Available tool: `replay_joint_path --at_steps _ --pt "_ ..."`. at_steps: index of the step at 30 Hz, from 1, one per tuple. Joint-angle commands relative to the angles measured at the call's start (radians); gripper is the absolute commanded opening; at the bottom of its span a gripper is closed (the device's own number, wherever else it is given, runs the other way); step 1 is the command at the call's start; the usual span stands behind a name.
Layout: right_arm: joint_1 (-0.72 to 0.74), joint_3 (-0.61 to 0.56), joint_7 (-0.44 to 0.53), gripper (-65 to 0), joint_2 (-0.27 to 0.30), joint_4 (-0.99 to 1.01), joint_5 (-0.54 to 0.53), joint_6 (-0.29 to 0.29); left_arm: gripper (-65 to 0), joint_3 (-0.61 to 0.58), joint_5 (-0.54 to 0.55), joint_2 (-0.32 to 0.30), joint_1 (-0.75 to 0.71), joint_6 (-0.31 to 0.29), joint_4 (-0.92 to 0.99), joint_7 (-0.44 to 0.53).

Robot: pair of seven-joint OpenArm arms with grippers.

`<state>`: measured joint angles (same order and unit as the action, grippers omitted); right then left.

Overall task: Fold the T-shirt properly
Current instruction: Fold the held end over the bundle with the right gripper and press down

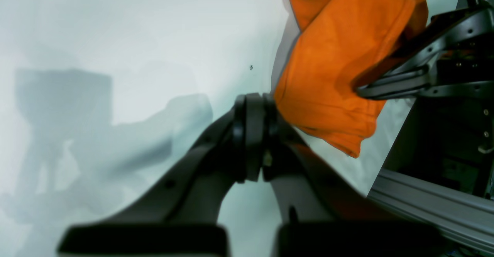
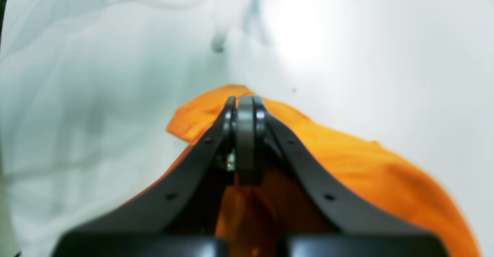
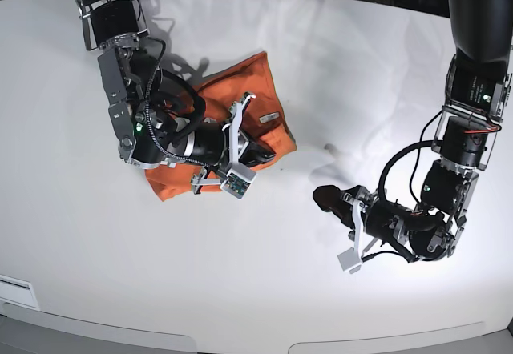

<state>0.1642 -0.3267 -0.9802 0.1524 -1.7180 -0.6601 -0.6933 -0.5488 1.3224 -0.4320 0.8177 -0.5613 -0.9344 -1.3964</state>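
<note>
Orange T-shirt (image 3: 240, 106) lies bunched in a loose, partly folded heap on the white table (image 3: 385, 66), toward the right arm's side. Right gripper (image 2: 245, 106) hovers above the cloth with jaws drawn together; the wrist view shows fabric beneath and around the tips, with none held between them. Left gripper (image 1: 252, 106) is clenched on nothing, resting over bare table well apart from the shirt. Judgement: fabric is thin, light, limp; it will sag and drag. Best grasped at hem or shoulder seams.
</note>
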Motion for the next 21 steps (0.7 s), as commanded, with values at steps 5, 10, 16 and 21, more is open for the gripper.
replay_joint_path --at_steps 5,10,16,21 --pt "0.032 0.003 -0.062 -33.4 0.000 -0.015 -0.131 -0.005 -65.0 0.009 0.023 -0.006 0.039 -0.022 -0.013 0.000" --pt "0.026 -0.038 -0.113 -31.7 0.005 -0.014 -0.142 -0.005 -65.0 0.009 0.023 -0.006 0.039 -0.022 -0.013 0.000" --pt "0.024 -0.163 0.013 -32.6 0.049 -0.014 0.082 -0.005 -65.0 0.009 0.022 -0.006 0.039 -0.022 -0.013 0.000" --pt "0.033 -0.164 0.073 -54.3 0.050 -0.014 0.141 -0.005 -65.0 0.009 0.023 -0.006 0.039 -0.022 -0.013 0.000"
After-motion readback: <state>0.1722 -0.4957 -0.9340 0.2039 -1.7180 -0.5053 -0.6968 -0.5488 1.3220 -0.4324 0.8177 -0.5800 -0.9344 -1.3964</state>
